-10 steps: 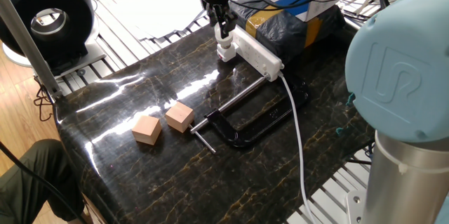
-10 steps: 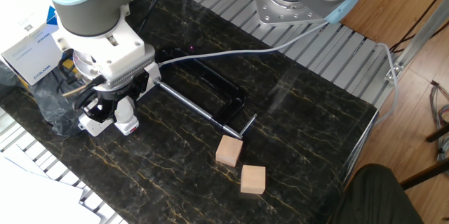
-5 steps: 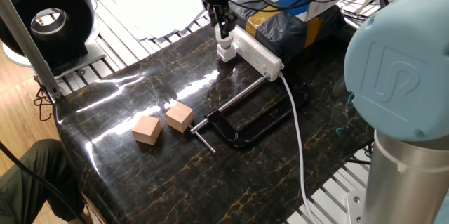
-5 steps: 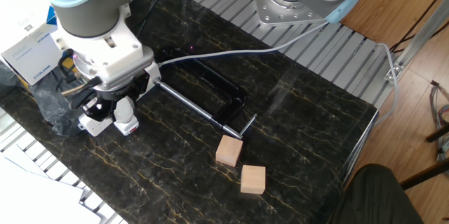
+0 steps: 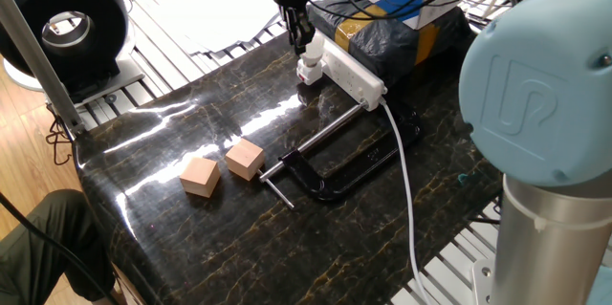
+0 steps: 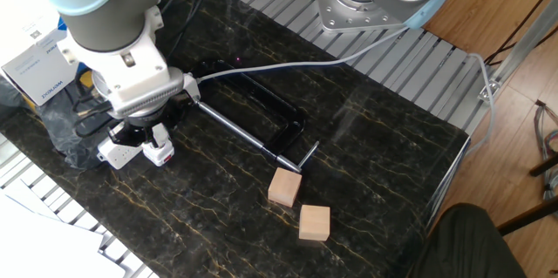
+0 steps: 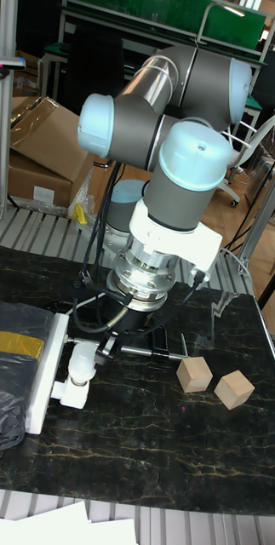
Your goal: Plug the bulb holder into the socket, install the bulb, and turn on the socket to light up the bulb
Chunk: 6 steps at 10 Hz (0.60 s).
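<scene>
The gripper point(image 5: 304, 45) hangs just above the bulb point(image 7: 80, 358), which stands in the bulb holder point(image 6: 159, 153) plugged into the socket point(image 5: 352, 71) at its end. Whether its fingers grip the bulb, I cannot tell.

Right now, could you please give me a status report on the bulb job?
Gripper above white globe bulb, state unclear. Bulb seated in white cube holder at white power strip end. Black C-clamp nearby.
</scene>
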{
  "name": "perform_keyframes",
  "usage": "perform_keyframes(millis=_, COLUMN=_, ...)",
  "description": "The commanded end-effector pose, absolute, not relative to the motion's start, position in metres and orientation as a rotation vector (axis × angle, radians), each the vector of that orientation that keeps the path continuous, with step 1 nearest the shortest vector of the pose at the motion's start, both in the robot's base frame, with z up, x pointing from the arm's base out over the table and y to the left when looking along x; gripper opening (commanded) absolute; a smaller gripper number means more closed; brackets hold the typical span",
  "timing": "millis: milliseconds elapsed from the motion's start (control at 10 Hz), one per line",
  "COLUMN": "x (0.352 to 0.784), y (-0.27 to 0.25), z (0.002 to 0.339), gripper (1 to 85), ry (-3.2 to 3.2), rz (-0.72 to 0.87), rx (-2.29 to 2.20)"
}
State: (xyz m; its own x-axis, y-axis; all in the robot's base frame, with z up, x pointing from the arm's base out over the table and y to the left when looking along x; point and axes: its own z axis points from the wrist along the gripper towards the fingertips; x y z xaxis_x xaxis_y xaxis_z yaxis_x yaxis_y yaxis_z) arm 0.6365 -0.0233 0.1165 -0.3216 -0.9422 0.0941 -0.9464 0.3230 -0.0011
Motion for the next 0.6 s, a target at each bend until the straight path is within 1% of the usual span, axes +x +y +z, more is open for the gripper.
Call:
perform_keyframes(millis=0, x=0.641, y=-0.021, z=0.12, gripper=47.7, ry=-2.454, rz=0.075, rx=1.833)
perform_keyframes(millis=200, x=0.646, y=-0.011, z=0.126, gripper=73.0, ry=-2.366, rz=0.028, rx=1.956)
perform_keyframes(millis=300, x=0.646, y=-0.014, z=0.128, gripper=76.7, ry=-2.328, rz=0.028, rx=1.998)
perform_keyframes(millis=500, x=0.638, y=-0.022, z=0.126, gripper=77.3, ry=-2.287, rz=0.015, rx=2.039)
